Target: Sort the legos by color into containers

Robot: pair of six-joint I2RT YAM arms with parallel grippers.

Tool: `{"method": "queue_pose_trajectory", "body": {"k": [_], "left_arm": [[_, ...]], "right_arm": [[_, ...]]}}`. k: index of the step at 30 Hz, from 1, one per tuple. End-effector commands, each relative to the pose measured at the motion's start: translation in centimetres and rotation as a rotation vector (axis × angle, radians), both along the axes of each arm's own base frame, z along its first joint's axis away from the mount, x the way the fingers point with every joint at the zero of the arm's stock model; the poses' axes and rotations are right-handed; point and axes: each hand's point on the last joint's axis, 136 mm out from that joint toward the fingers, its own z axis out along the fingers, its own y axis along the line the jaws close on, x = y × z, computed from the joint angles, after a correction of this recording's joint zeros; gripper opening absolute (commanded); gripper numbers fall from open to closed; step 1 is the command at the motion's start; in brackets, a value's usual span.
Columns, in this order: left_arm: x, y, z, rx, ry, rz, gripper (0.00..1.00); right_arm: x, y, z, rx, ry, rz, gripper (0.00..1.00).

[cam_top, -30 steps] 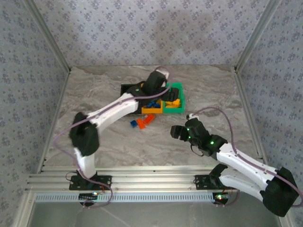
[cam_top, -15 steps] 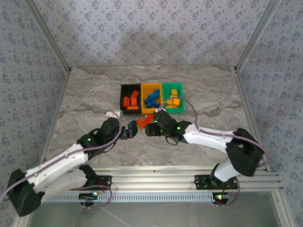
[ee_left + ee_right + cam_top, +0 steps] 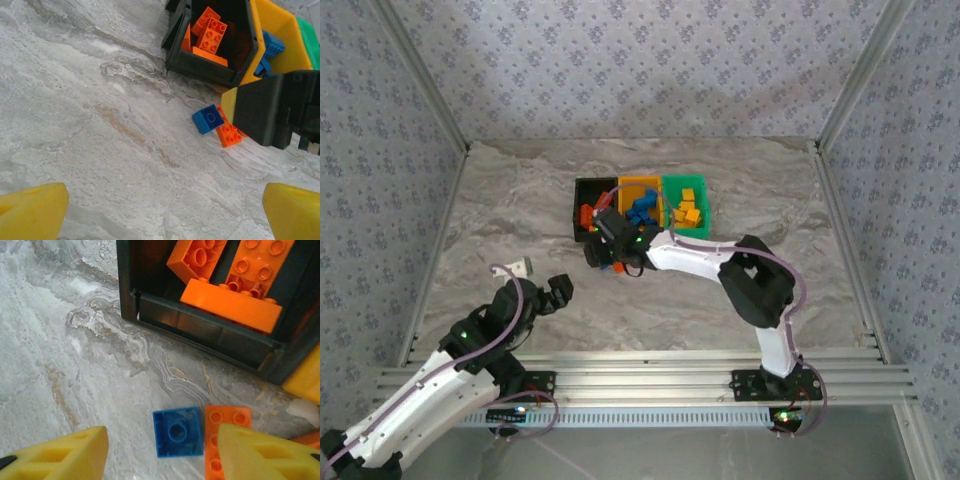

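Most of the sorting looks done. Orange bricks lie in the black bin, blue bricks in the yellow-orange bin and yellow bricks in the green bin. What is left, as far as can be seen, is a small cluster on the tabletop just outside the black bin's near wall.

The right end effector hovers low over that cluster, released, with its fingers apart. A loose blue brick sits in the gap between them and neither finger touches it. A loose orange brick lies against the blue one, partly under the far-side finger. The black bin stands just ahead of the fingertips.

The left end effector is wide open and empty, well back from the cluster, with bins and bricks ahead of it and to its right.

My judgement: the blue brick is next, bound for the yellow-orange bin; then the orange one goes into the black bin, plus anything hidden under the arm
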Motion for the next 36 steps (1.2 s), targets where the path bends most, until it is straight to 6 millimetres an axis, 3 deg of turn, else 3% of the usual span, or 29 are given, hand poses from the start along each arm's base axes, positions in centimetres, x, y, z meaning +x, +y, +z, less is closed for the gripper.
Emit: {"method": "queue_pose_trajectory", "body": {"k": [1,9,15,21,25,30,36], "left_arm": [[-0.2,0.7,-0.4,0.017,0.014,0.022,0.99],[-0.3,1.1,0.3,0.014,-0.007,0.028,0.99],[-0.5,1.5,1.0,0.004,-0.035,0.039,0.99],[-0.4,1.6,1.4,-0.007,-0.05,0.047,0.99],[-0.6,1.8,1.4,0.002,-0.041,0.044,0.99],[-0.6,1.6,1.8,-0.007,-0.045,0.041,0.99],[-0.5,1.3,2.3,-0.02,-0.052,0.033,0.99]], "right_arm": [[-0.2,0.2,-2.0,-0.083,0.029,0.035,0.6],[-0.8,1.8,-3.7,-0.106,0.052,0.081,0.58],[-3.7,3.2,-4.1,-0.088,0.087,0.143,0.55],[-3.4,1.6,-5.1,-0.218,0.038,0.053,0.67],[-3.5,1.4,-6.5,-0.236,0.054,0.048,0.68],[-3.5,1.9,-7.3,-0.237,0.058,0.063,0.61],[-3.2,2.5,-6.3,-0.209,0.031,0.078,0.44]]}}
